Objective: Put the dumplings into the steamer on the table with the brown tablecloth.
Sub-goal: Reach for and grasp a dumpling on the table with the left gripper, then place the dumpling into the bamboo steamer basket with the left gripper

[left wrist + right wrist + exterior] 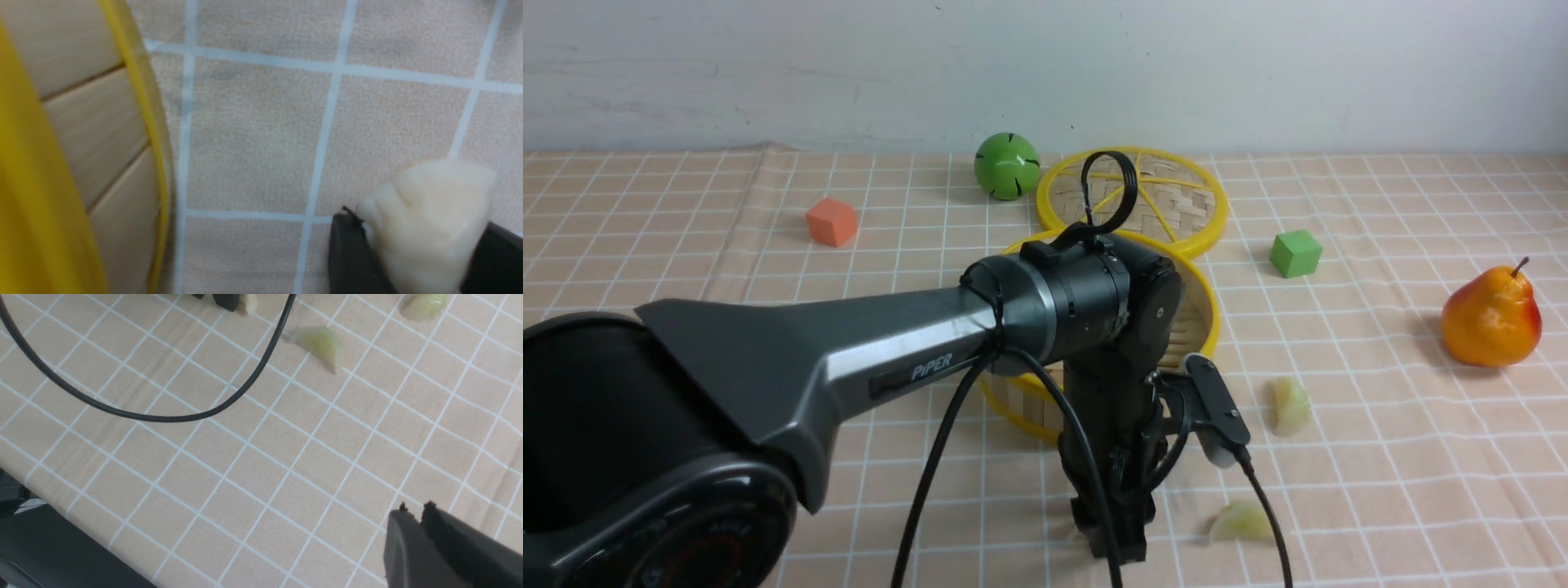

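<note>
The left gripper (1112,535) is pointed straight down at the cloth (1388,490). A cream dumpling (429,228) is pinched between its fingers (347,257). In the blurred left wrist view a dark finger is seen against each flank of the dumpling, which rests on the cloth.

The steamer (1205,302) is stood just beyond these fingers, with its strip wall and yellow rim close beside them but apart. Its inside is largely hidden by the arm. A near green dumpling (1241,523) is laid on the cloth close to the right of the fingers. A far green dumpling (1291,406) is laid farther right and farther off, beside the steamer's right wall.

The right gripper (413,508) is held over bare cloth. Its fingers are pressed almost together, with only a thin slit left and nothing between them. Both green dumplings are seen well ahead of these fingers, and a black cable (163,416) is looped over the cloth.

Far beyond the left fingers, behind the steamer, a lid (1176,204) is laid flat, with a ball (1007,166) beside it. An orange cube (832,221), a green cube (1295,253) and a pear (1492,318) are set well apart from all fingers.
</note>
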